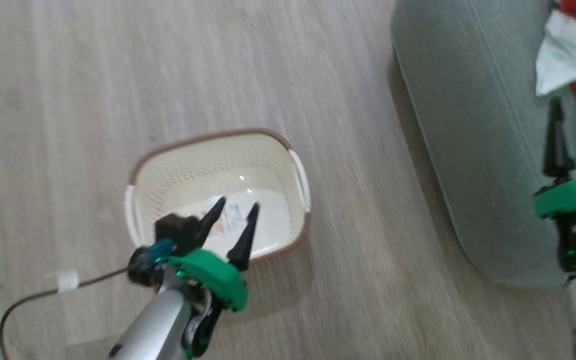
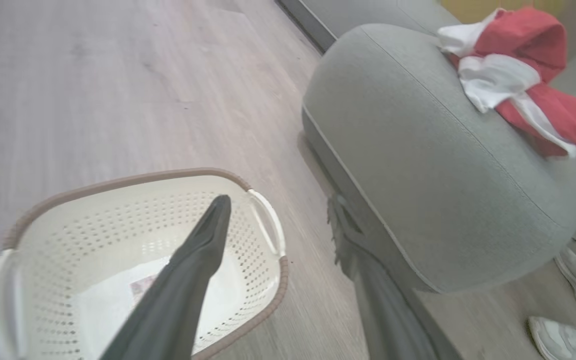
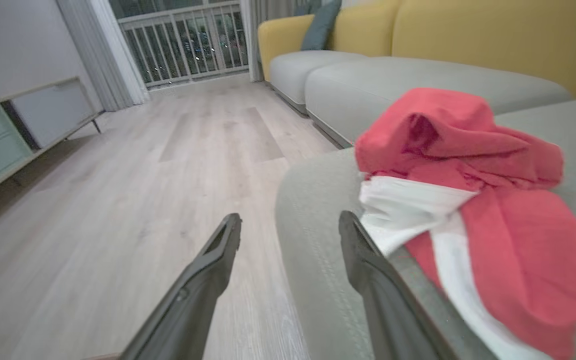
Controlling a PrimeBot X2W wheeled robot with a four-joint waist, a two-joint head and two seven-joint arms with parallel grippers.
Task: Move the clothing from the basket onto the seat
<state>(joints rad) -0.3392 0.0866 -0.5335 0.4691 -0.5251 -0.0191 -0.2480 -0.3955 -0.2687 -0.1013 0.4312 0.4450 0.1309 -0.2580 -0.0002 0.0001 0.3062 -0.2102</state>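
Clothing (image 3: 468,165) is seen heaped on seat (image 3: 313,210), right wrist view's right; basket (image 1: 208,150) is shown mid head view; left gripper (image 1: 234,209) and right gripper (image 3: 289,220) are spread.

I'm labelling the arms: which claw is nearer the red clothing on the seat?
Right. The right claw is open beside the clothing, over the edge of the seat; the left claw hangs over the basket on the floor, well away.

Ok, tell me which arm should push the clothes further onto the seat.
Right, probably. Its open right gripper sits beside the clothes on the seat; the left gripper, also open, hangs over the empty basket on the floor, well away.
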